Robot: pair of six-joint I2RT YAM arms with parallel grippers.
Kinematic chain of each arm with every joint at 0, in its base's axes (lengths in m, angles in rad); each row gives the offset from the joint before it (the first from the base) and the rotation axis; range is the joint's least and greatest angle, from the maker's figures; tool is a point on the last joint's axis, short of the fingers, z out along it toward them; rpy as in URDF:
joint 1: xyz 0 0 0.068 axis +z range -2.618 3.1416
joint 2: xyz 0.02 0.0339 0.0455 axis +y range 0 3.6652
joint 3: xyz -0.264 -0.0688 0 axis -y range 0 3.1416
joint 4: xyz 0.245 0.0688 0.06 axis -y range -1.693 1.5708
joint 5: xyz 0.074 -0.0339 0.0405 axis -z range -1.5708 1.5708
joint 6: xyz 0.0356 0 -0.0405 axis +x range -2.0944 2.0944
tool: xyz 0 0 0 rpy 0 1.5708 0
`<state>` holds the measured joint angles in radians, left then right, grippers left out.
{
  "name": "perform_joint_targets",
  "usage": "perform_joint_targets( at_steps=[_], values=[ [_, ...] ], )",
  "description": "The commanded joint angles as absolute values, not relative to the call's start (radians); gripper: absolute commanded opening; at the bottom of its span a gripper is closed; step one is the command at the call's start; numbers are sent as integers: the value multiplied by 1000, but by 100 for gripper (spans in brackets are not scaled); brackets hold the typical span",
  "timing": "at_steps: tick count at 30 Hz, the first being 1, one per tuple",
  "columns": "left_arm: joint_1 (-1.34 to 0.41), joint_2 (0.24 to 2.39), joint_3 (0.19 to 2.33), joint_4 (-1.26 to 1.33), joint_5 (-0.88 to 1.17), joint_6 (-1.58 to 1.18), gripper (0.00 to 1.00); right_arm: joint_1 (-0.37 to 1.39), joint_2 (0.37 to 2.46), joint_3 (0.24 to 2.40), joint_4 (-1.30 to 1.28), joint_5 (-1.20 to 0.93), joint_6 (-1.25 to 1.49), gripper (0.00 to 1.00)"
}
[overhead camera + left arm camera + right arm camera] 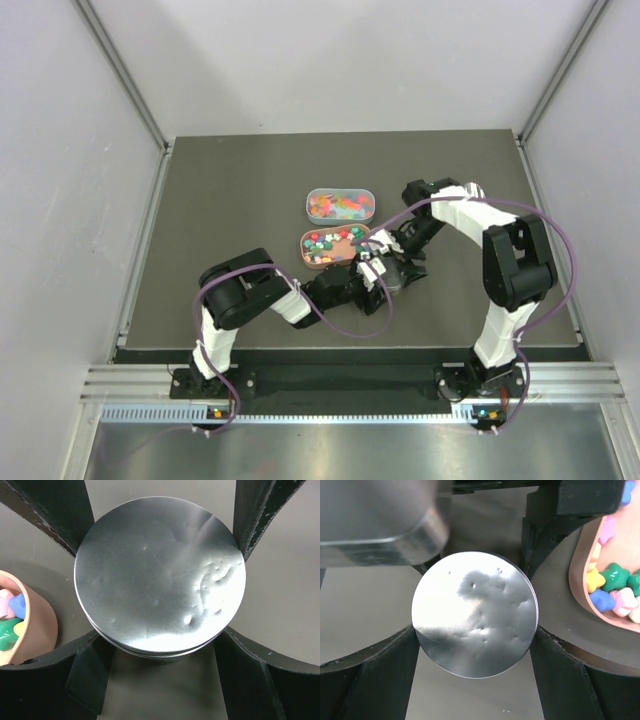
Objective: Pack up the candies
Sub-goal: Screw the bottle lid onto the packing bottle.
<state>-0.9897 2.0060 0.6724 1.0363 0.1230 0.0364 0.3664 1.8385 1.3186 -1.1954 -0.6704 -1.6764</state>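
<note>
Here we are, both pincers crowded onto one lidded jar [150, 565]. The left pincer [160, 587] clasps it across its width, fingers pressed against both sides. The right pincer [475, 652] has a finger on either side of the lid [475, 610], right at the rim, but we cannot tell whether it grips or merely flanks.

The lid is still on, so we reckon the job in hand is getting it off. The left should brace firmly while the right squares up on the rim and turns about the jar's upright axis, with no tilting (that tray is very close).

The candies [612, 587] sit in a terracotta tray [577, 575], just left of the left pincer in its own view and just right of the right pincer in its view. More fill a clear tray [310, 206] beyond both.

They look like little stars, jumbled every way, with no long axis to speak of. Both trays run lengthwise across the table, crosswise to the arms' reach.
</note>
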Motion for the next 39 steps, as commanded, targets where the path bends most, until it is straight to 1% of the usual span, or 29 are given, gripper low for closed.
perform_joint_targets(
  at_steps=[1, 7, 12, 16, 22, 28, 32, 33, 39],
  values=[
    [-986, 2082, 629, 727, 100, 40, 72, 396, 1813, 1296, -1135, -681, -1602, 79],
    [-986, 2066, 618, 736, 104, 40, 71, 420, 1780, 1189, -1027, -629, -1471, 78],
    [-983, 2054, 614, 739, 118, 32, 70, 431, 1755, 1095, -915, -577, -1292, 76],
    [-983, 2045, 609, 735, 126, 34, 69, 434, 1755, 1069, -879, -558, -1200, 75],
    [-982, 2031, 611, 724, 117, 44, 69, 452, 1743, 1048, -805, -517, -949, 72],
    [-982, 2019, 606, 736, 101, 52, 69, 486, 1712, 994, -744, -505, -757, 73],
    [-983, 2011, 598, 746, 98, 52, 69, 512, 1681, 965, -738, -540, -710, 77],
    [-983, 2011, 598, 746, 98, 55, 69, 514, 1674, 962, -736, -540, -709, 99],
    [-983, 2014, 592, 750, 104, 64, 69, 512, 1629, 976, -776, -525, -804, 100]
  ],
)
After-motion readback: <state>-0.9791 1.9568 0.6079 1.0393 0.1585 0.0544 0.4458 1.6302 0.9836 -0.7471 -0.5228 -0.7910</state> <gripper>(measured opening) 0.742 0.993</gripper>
